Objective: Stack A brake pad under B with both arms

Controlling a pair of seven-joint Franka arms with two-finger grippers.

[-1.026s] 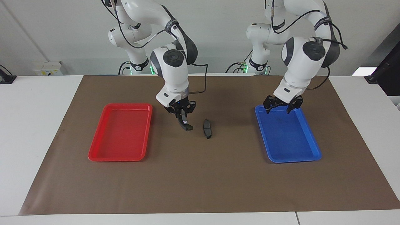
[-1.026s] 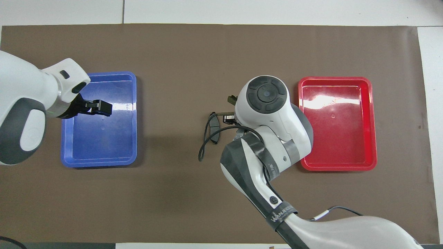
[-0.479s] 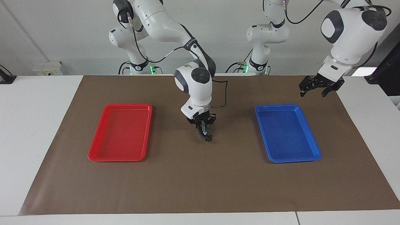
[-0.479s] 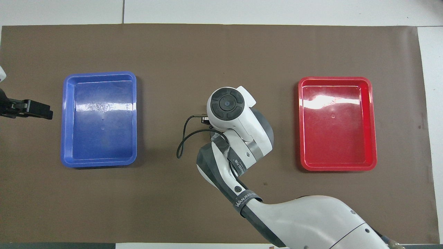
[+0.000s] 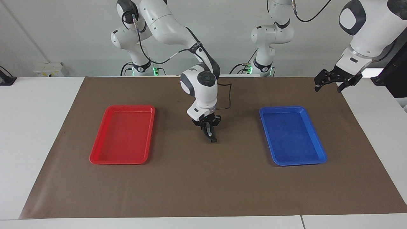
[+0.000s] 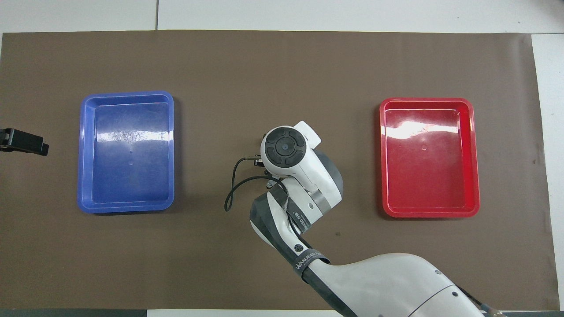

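Observation:
My right gripper (image 5: 209, 128) is low over the middle of the brown mat, between the two trays. It is shut on B (image 5: 210, 136), the black crescent brake shoe, which hangs from the fingers down to the mat. The A brake pad is hidden under B and the gripper. In the overhead view the right arm's wrist (image 6: 284, 147) covers both pieces. My left gripper (image 5: 330, 83) is open and empty, raised over the mat's edge at the left arm's end. Only its tip (image 6: 24, 141) shows in the overhead view.
A red tray (image 5: 130, 107) lies toward the right arm's end of the mat and also shows in the overhead view (image 6: 427, 100). A blue tray (image 5: 281, 108) lies toward the left arm's end and shows there too (image 6: 128, 93). Both hold nothing.
My right gripper carried B sideways over the pad and lowered it there. My left gripper left the blue tray and rose out toward its end of the table.

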